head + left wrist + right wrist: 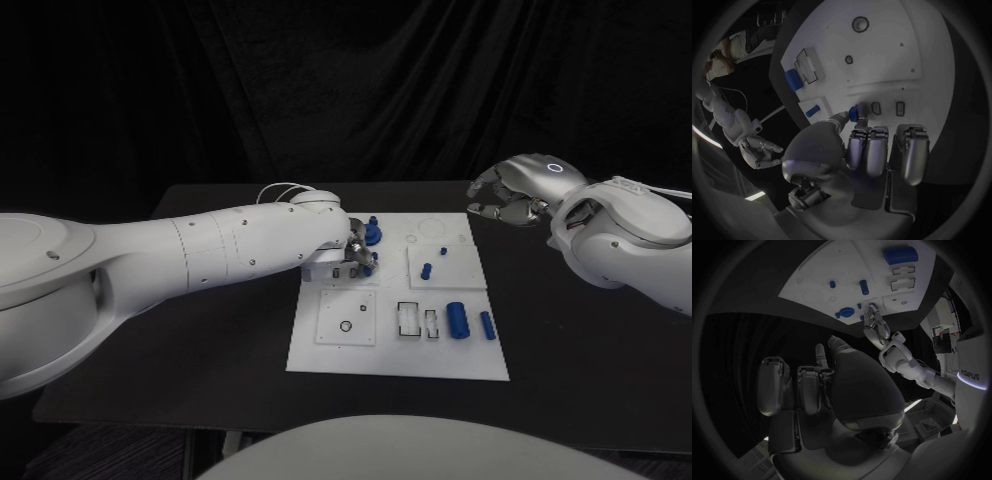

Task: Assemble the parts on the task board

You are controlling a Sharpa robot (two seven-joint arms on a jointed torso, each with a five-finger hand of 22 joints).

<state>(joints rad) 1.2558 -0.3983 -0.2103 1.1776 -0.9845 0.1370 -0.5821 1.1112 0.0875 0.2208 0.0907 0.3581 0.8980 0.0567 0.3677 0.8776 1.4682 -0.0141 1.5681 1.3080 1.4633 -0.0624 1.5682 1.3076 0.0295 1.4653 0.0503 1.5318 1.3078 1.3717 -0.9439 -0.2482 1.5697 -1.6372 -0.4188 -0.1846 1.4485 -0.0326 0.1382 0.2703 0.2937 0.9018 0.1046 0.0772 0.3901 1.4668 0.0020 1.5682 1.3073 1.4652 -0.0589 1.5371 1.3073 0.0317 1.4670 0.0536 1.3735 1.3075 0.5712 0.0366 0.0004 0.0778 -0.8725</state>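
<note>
Both hands differ: left hand (351, 252) fingers pinch a blue part (858, 112); right hand (513, 192) fingers curl empty.

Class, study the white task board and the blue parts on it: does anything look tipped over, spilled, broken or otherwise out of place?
Nothing stands out. The task board lies flat on the table, the blue parts rest on it, and nothing looks spilled or broken. The left hand pinches a small blue part; the right hand hangs off the board.

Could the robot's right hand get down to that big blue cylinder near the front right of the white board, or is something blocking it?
Probably yes. The right hand hangs off the task board's far right corner holding nothing, the big blue cylinder lies in the open, and the left hand is busy across the board.
</note>
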